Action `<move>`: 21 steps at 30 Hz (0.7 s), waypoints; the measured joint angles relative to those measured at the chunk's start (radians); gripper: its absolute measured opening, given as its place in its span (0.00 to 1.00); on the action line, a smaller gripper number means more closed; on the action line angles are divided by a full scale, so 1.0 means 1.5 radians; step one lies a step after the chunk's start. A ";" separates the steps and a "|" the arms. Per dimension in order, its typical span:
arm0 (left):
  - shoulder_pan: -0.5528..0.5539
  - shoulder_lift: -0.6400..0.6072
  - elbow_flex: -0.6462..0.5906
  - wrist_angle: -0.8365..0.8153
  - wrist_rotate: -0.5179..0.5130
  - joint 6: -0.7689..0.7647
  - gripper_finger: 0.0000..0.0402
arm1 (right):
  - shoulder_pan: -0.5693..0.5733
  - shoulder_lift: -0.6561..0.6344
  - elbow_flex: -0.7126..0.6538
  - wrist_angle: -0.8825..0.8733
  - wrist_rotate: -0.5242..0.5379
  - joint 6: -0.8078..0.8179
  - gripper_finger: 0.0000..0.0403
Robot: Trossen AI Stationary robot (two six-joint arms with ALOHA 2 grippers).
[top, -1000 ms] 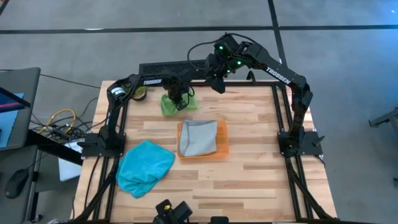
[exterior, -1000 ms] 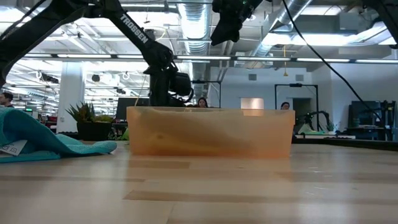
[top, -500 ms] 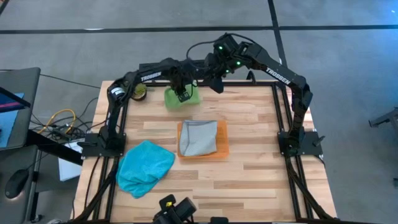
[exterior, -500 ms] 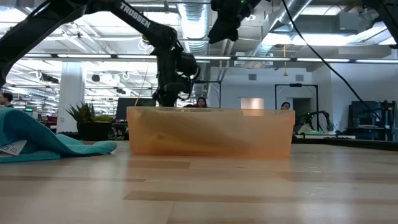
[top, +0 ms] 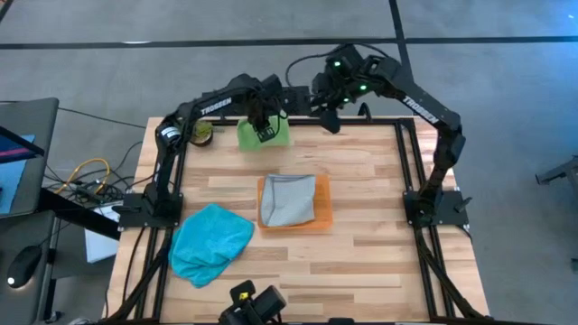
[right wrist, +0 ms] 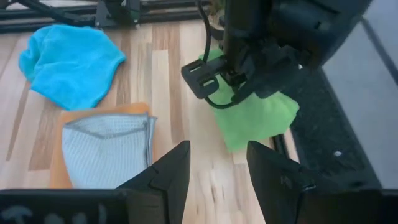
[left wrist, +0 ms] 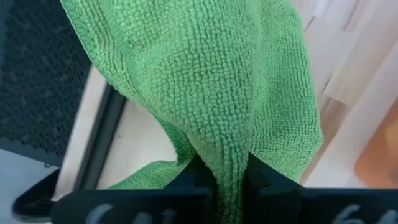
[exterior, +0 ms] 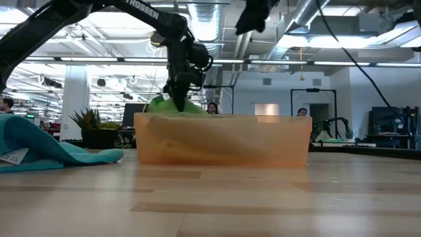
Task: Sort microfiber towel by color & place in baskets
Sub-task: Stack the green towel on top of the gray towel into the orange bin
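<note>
Bright even light, overhead glare, sharp

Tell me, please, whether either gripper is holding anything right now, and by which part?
The left gripper pinches the green towel by a bunched fold, the rest hanging free. The right gripper is open and holds nothing.

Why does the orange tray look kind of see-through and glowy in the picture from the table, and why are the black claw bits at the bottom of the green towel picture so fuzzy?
Low view: bright ceiling lights behind shine through the orange tray, so its wall looks hazy. Left wrist view: the left claw sits very near the camera, so it blurs, while the green towel it pinches shows sharp loops.
</note>
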 joint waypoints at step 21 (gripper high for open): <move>-0.157 -0.006 0.213 -0.164 -0.047 -0.061 0.01 | -0.027 -0.117 0.000 -0.143 0.017 -0.058 0.45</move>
